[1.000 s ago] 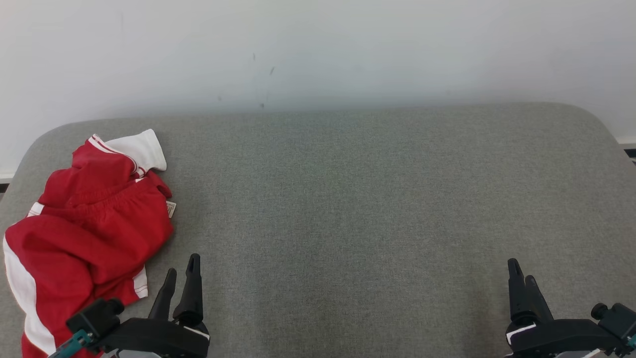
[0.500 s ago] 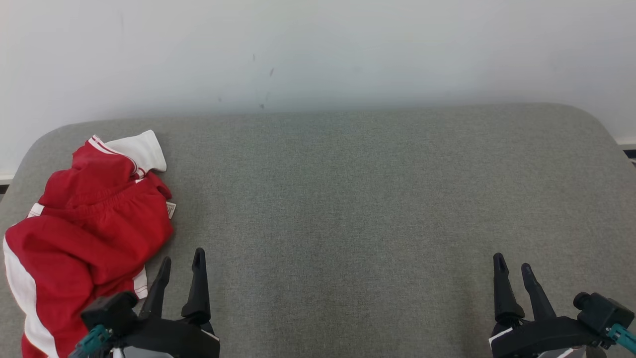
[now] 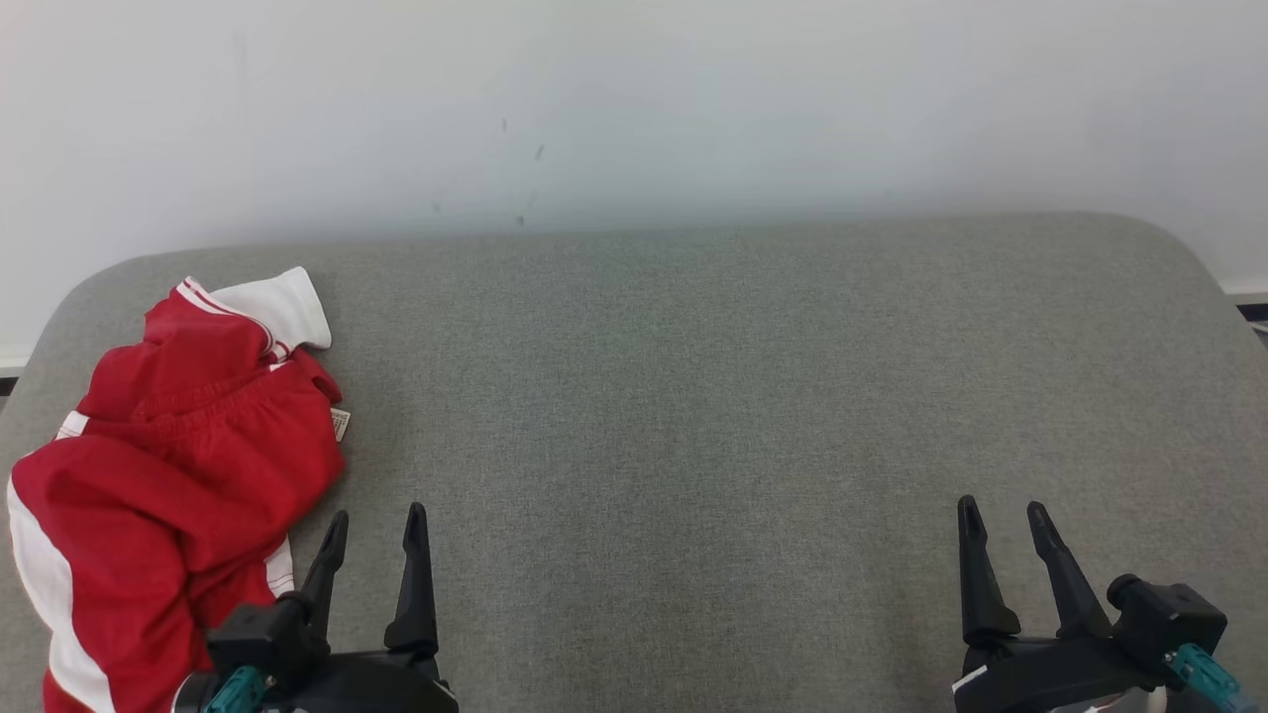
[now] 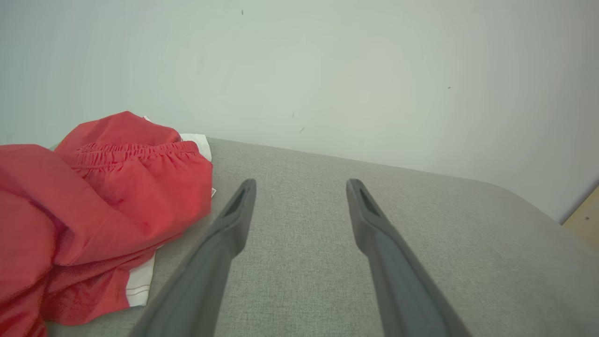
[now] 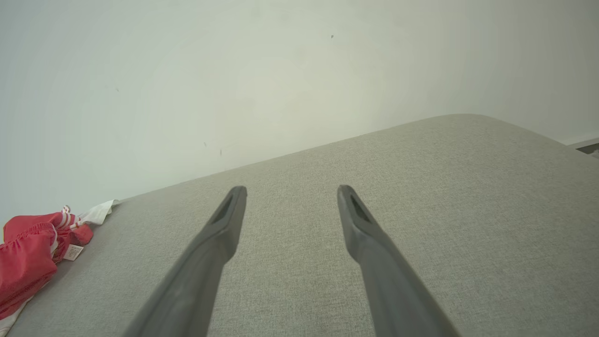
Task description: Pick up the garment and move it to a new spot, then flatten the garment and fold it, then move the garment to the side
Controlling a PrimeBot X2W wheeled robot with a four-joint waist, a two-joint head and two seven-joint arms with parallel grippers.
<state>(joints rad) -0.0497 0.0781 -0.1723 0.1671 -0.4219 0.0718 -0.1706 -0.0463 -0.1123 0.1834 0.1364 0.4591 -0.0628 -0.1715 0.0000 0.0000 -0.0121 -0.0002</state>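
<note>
From the head view, a small white label [image 3: 341,424] sticks out of the right edge of the red shorts [image 3: 168,495]. The shorts lie in a crumpled heap at the far left of the bench [image 3: 693,396], with one white leg end pointing toward the wall [image 3: 634,99]. The left claw [image 3: 378,513] sits low down just beside the shorts' near right edge. Its two fingers are spread apart and hold nothing. The right claw [image 3: 1001,505] is well apart from the shorts on the other side of the bench, and it is also spread and holding nothing. The bench is covered in grey cloth and has round corners. The wall is white with a few dark specks [image 3: 540,152]. In the left wrist view, the shorts fill the left side and their stretchy waistband [image 4: 135,152] faces up. The nearer finger comes close to the red cloth, but I cannot tell if it touches. Grey cloth shows between the fingers. In the right wrist view, the shorts are far off at the left edge, with grey bench between them and the spread fingers.
</note>
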